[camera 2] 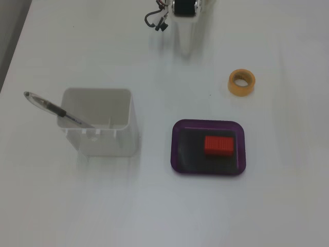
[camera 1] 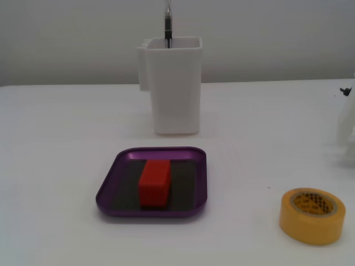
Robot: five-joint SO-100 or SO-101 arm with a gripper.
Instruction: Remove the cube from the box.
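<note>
The red cube [camera 1: 155, 182] lies flat on the dark bottom of the purple box [camera 1: 108, 188], near its middle. It shows from above in the other fixed view [camera 2: 219, 145], slightly right of centre in the box [camera 2: 177, 149]. The white arm's gripper [camera 2: 184, 47] rests at the far top of the table, well away from the box and holding nothing that I can see. Its white jaws blend with the white table, so their state is unclear. Only a blurred white part of the arm [camera 1: 347, 124] shows at the right edge of the low fixed view.
A tall white container [camera 1: 173, 86] with a pen [camera 2: 56, 109] in it stands behind the box in the low view, left of it from above [camera 2: 100, 126]. A yellow tape roll [camera 1: 312, 215] lies to the right [camera 2: 241, 82]. The table [camera 1: 55, 166] is white.
</note>
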